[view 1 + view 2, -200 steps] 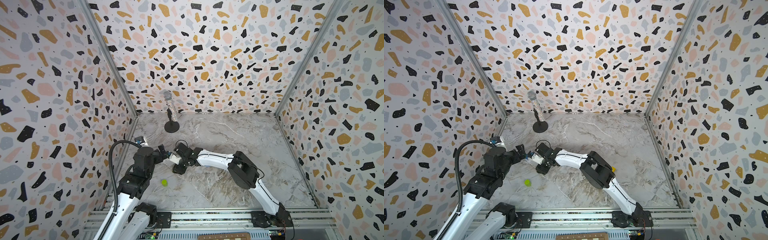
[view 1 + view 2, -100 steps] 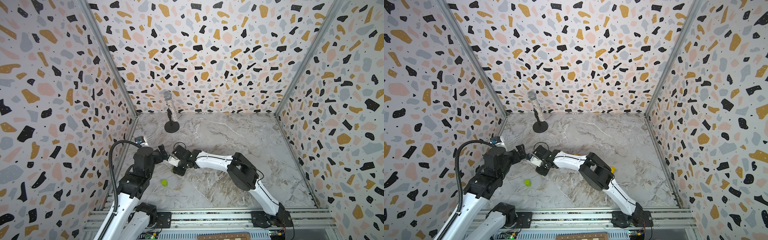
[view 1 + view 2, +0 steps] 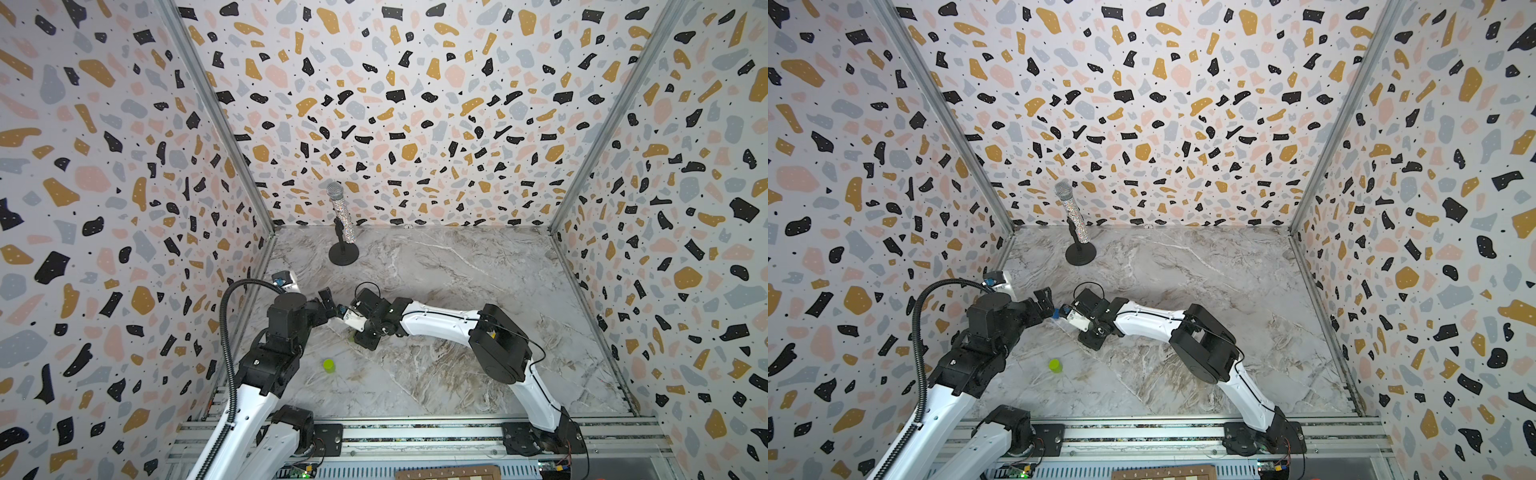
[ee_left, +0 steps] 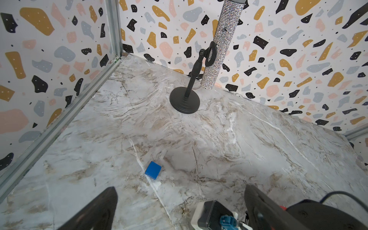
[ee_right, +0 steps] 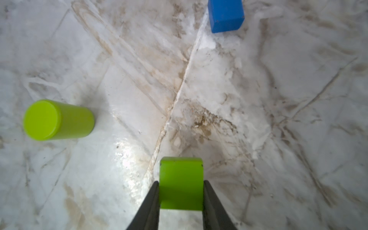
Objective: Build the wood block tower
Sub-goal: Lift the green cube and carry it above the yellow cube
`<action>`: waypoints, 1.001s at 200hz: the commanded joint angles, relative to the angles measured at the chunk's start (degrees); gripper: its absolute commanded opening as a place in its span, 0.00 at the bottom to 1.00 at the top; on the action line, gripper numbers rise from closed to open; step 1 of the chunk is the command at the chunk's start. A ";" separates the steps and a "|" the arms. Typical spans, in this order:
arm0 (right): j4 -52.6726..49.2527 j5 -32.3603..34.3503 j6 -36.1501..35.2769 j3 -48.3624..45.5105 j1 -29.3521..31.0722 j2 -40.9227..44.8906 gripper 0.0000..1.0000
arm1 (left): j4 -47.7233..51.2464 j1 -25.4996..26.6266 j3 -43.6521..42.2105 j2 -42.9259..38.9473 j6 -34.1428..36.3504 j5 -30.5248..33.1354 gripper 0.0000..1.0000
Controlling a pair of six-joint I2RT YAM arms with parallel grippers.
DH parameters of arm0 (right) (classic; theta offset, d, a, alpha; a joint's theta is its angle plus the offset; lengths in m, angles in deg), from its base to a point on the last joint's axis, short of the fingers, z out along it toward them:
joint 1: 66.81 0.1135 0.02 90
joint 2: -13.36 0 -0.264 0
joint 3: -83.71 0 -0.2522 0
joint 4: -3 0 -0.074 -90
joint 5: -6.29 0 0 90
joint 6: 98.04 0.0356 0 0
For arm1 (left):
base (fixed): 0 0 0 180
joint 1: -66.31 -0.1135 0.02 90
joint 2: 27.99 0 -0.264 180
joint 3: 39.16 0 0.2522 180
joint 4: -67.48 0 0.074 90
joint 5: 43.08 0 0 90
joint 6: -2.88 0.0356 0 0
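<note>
Across the whole enclosure floor: marble-pattern counter (image 3: 478, 270), terrazzo-print walls on three sides.

Right arm (image 3: 436, 322): reaches from the front rail across the middle and ends well in front of the microphone (image 3: 341, 216).

Left arm (image 3: 286, 328): bent upward, front-left of the microphone in both top views. Its wrist almost meets the right arm's wrist.

Microphone: glittery silver, tilted in a black stand, at the back wall.

Left jaws: spread wide, nothing between them. One dark finger (image 4: 95, 211) shows at each side of the left wrist view.

Right jaws: closed partway on a lime-green block (image 5: 181, 183), one finger flat against each side of it. Cannot tell whether the block rests on the counter or hangs clear.

Lime-green cylinder (image 3: 328, 365): upright on the counter, farther in front of the microphone than either wrist, apart from both arms.

Blue block (image 4: 153, 169): flat on the counter, in front of the microphone, between it and the left jaws. Apart from the held block.
</note>
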 commanded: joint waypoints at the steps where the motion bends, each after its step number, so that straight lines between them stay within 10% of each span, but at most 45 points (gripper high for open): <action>1: -1.66 2.74 -0.70 -1.17 -0.24 6.45 0.29 | -3.38 -0.29 -0.18 1.67 1.55 -3.48 1.00; 200: -5.43 0.97 2.08 -24.20 -16.86 32.80 0.29 | -11.03 7.94 0.98 15.49 -3.29 -5.08 1.00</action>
